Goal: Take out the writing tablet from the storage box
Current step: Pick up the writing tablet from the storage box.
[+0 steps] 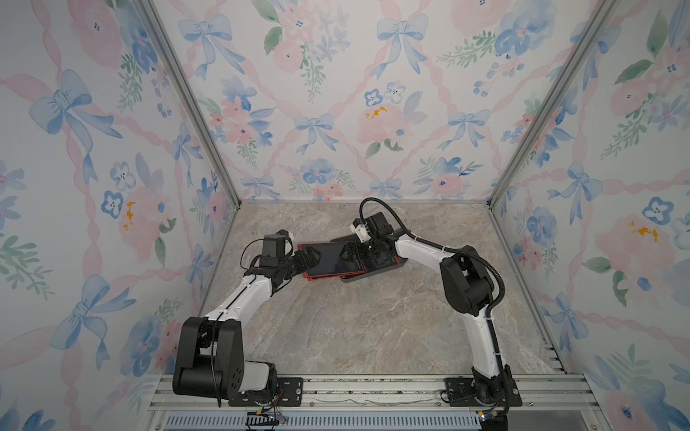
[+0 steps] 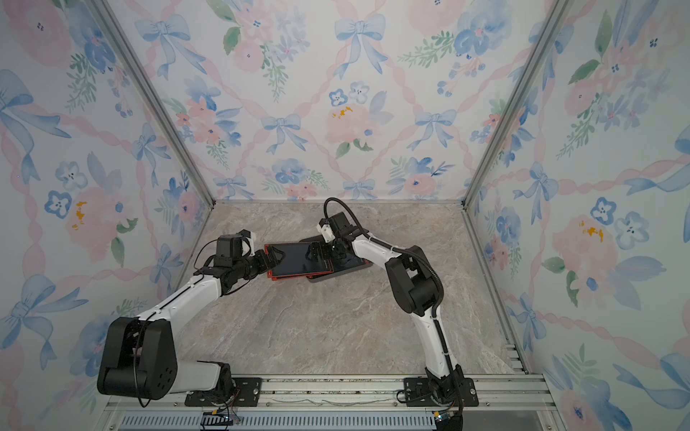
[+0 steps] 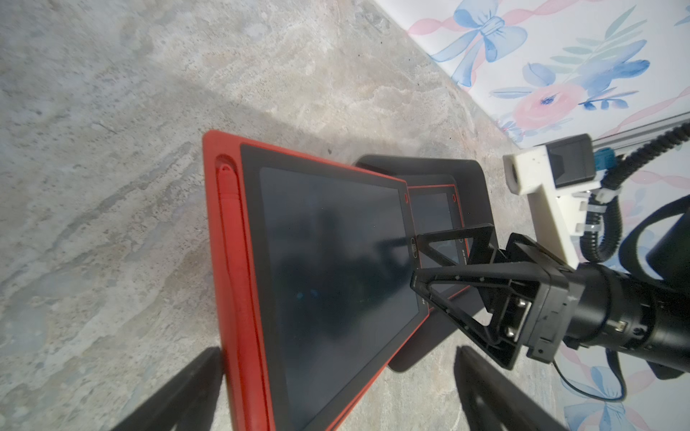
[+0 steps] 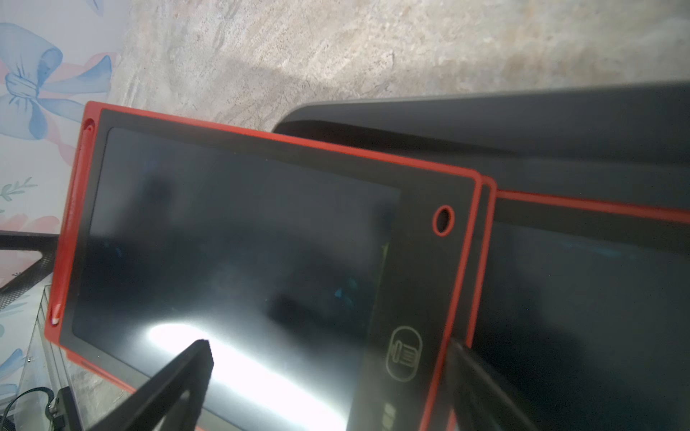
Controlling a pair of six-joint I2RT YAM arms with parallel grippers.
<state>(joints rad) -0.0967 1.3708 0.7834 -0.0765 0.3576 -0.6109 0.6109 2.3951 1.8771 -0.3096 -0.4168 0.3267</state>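
The storage box [image 1: 390, 267] is a shallow dark grey tray on the marble table, seen in both top views [image 2: 358, 267]. A red-framed writing tablet [image 1: 328, 257] with a black screen lies slanted, its far end over the box rim and its near end out to the left on the table. Another red edge shows under it. A further tablet [image 4: 597, 298] lies flat inside the box [image 4: 485, 123]. My left gripper [image 3: 336, 403] stands open around the top tablet's left end. My right gripper [image 4: 328, 388] hovers open over its button end.
A red stylus [image 3: 227, 224] sits in the slot along the top tablet's short left edge. Floral walls close in the table on three sides. An aluminium rail [image 1: 373, 388] with both arm bases runs along the front.
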